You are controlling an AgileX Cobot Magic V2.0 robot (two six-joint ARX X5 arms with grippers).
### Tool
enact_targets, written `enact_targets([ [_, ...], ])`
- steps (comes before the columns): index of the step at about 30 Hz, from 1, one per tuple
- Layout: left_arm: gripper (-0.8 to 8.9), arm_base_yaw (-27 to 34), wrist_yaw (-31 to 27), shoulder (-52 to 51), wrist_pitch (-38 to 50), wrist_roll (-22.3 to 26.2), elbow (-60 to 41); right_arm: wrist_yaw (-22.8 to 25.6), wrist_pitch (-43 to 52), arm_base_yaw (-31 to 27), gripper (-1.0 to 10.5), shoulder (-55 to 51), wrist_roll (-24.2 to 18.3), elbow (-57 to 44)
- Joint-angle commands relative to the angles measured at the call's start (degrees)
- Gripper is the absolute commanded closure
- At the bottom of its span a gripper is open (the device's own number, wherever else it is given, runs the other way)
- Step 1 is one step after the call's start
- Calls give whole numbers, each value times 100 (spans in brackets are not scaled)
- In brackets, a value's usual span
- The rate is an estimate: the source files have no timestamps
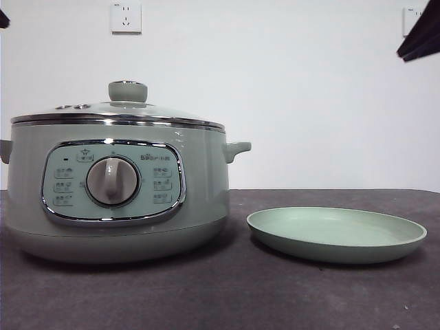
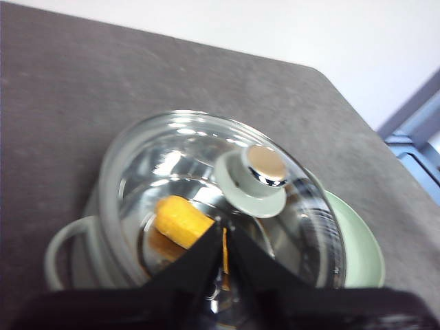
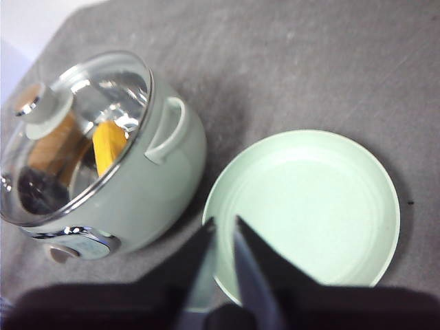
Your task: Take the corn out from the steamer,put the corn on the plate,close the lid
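So, I count one steamer (image 1: 117,185), one lid (image 1: 117,113), one plate (image 1: 337,235) and one corn (image 2: 183,221), plus two grippers, all over a dark grey, slightly mottled table (image 1: 227,295).

From the front view the steamer stands at about 9 o'clock of the plate, the two close together with a narrow strip of table between them. It is a large round pot, pale sage green and smooth, with a chrome rim, a small side handle (image 1: 236,148) and a chrome-framed panel carrying one round grey dial (image 1: 112,181). The lid sits closed on it: low domed clear glass, chrome edged, topped by one round pale green knob (image 1: 128,91) whose cap gleams like metal in my left wrist view.

Through the glass I see the corn lying inside the pot on its shiny steel floor. It is a short, stubby yellow-orange cob with a blunt end.

The plate is shallow, round, matte pale green with a raised rim, and bare.

My left gripper (image 2: 225,237) hangs above the lid, jaws narrow with only a slit between the tips, holding nothing. My right gripper (image 3: 224,230) hangs over the plate's near rim, jaws likewise narrow and empty.

One white wall socket (image 1: 126,17) is at 12 o'clock above the pot.
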Motion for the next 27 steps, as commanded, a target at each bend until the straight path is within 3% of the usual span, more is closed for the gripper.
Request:
enact_targets([
  [1, 523, -9, 92, 114, 118, 116, 24, 4, -9, 4, 625, 186, -149, 63],
  [3, 399, -52, 74, 173, 164, 116, 24, 22, -9, 4, 536, 258, -140, 66],
  [12, 404, -654, -192, 807, 492, 111, 328, 20, -20, 4, 532, 302, -129, 66],
  [27, 405, -2382, -2103, 2848, -79, 1005, 2013, 22, -31, 4, 533, 302, -131, 63],
])
